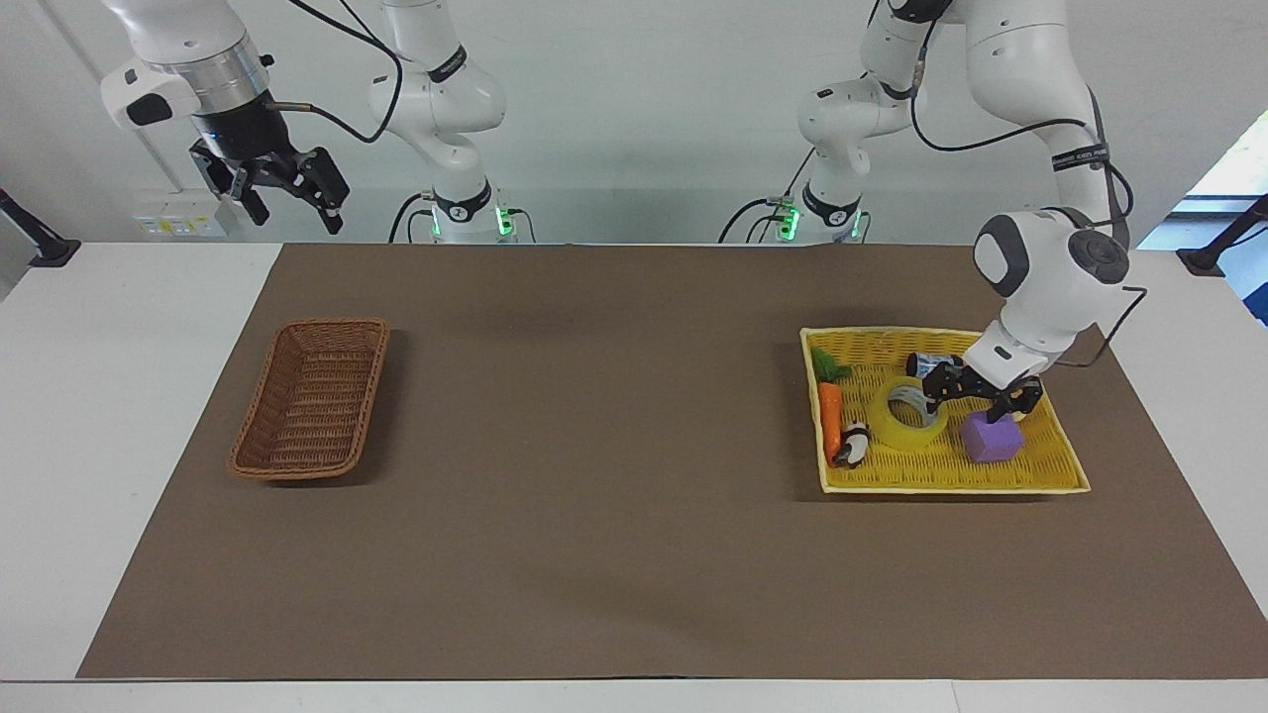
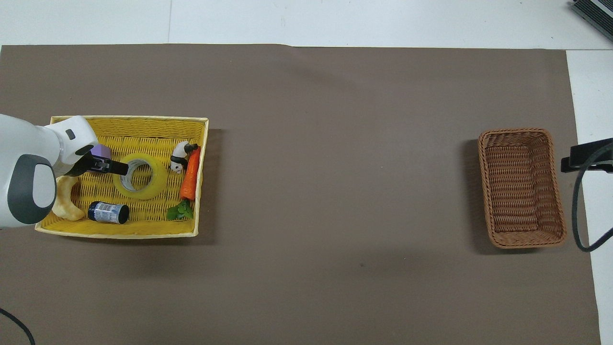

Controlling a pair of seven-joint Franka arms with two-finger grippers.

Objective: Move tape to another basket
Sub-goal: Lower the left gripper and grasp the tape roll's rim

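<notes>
While its fingers spread wide over the tape (image 1: 912, 413) in the yellow tray (image 1: 1030, 479), the left gripper (image 1: 976, 401) faces a light, stiff, slick roll, likely best pinched across its wall; the right gripper (image 1: 282, 193) waits open, well above the wicker basket (image 1: 310, 399).

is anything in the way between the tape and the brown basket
The carrot and the tray's rim are. The tape lies in the yellow tray with the open left gripper at its edge. Only bare brown mat lies between the tray and the wicker basket. The right gripper waits raised.
</notes>
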